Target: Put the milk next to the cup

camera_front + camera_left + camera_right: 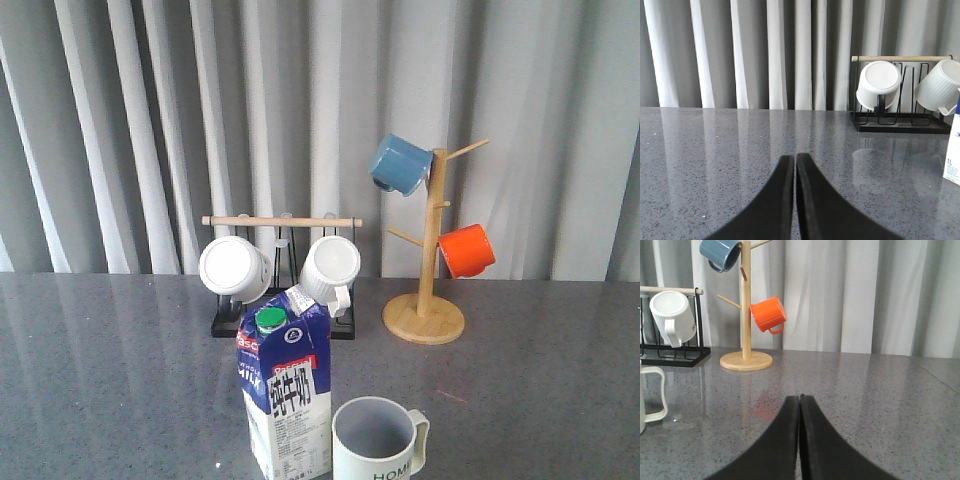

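Front view: the milk (pixel 285 395) is standing upright on the grey table (pixel 110 370), near its front edge, green cap facing the camera. The cup (pixel 378 442) is sitting just beside the milk, on the robot's right of it, handle pointing right; whether the two are touching cannot be told. Neither arm is showing in this view.

Left wrist view: the left gripper (pixel 794 165) is hanging above bare table with its two black fingers (pixel 777 200) pressed together, nothing between them and nothing touching them. A strip of the milk is showing at the frame edge, well apart from the fingertips.

Right wrist view: the right gripper (pixel 799 402) is likewise sitting with its fingers (pixel 820 445) closed flat against each other, holding nothing. The handle of the cup is showing at the frame edge, well apart from the gripper.

Behind, a black rack (pixel 283 290) is carrying two white mugs (pixel 234 268), and a wooden stand (pixel 428 270) is carrying a blue mug (pixel 400 164) and an orange mug (pixel 467 250).
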